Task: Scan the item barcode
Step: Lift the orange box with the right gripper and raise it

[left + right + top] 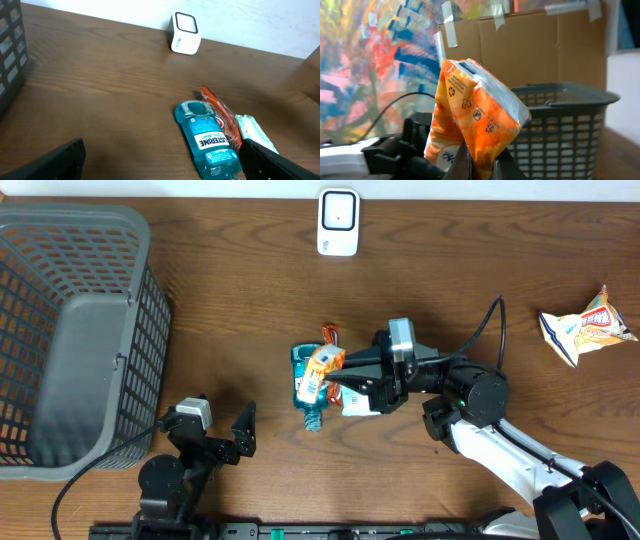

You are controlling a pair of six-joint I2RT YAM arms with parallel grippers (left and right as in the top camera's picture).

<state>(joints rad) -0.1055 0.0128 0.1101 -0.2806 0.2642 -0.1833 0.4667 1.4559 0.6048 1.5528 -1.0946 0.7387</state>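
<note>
Closest to you, around 7 o'clock, your left gripper (222, 425) sits low with its jaws spread wide and nothing in them. In the middle of the table your right gripper (340, 377) is pinched tight on the orange snack packet (322, 368). It looks held up off the wood, over a blue mouthwash bottle (305, 395) and a white pack (255, 132) lying just beside the bottle. Out at 3 o'clock a second snack bag (585, 325) lies on its own.

So I'd say you're in the carry step: item picked, not yet scanned. The scanner (338, 222) stands well apart at 12 o'clock. The next move, imo, calls for swinging the packet toward 12 and turning it so the barcode faces the scanner. In the wrist view I can see recycling marks on the packet but can't spot a barcode, so expect some rotating.

The basket (60, 330) runs from 9 o'clock to the far edge, and nothing shows inside it.
</note>
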